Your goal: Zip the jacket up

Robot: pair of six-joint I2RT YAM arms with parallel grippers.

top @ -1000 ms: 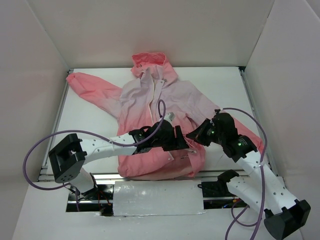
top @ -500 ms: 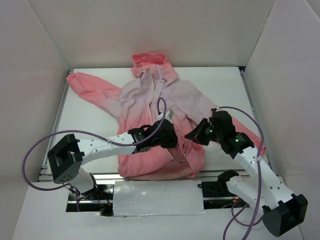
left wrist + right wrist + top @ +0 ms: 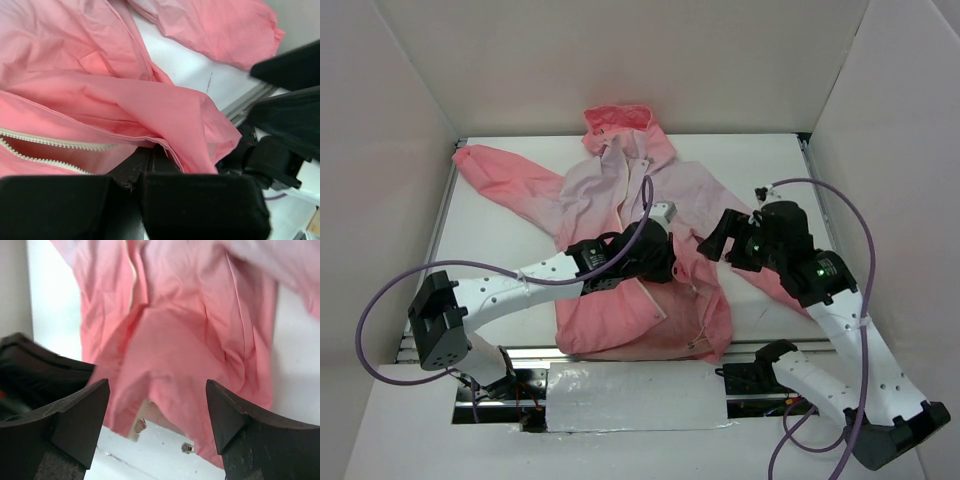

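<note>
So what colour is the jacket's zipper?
The zipper is white, against the pink jacket. The left wrist view shows it best.

One jacket [image 3: 610, 190], one table [image 3: 500, 240], two pincers [image 3: 141, 176] [image 3: 157, 400]

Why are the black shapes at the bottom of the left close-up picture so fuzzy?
Left wrist view: the left pincer sits too near the lens, while zipper teeth on the jacket look crisp. Right wrist view: the right pincer looks sharper. Top view: sharp, evenly lit.
</note>
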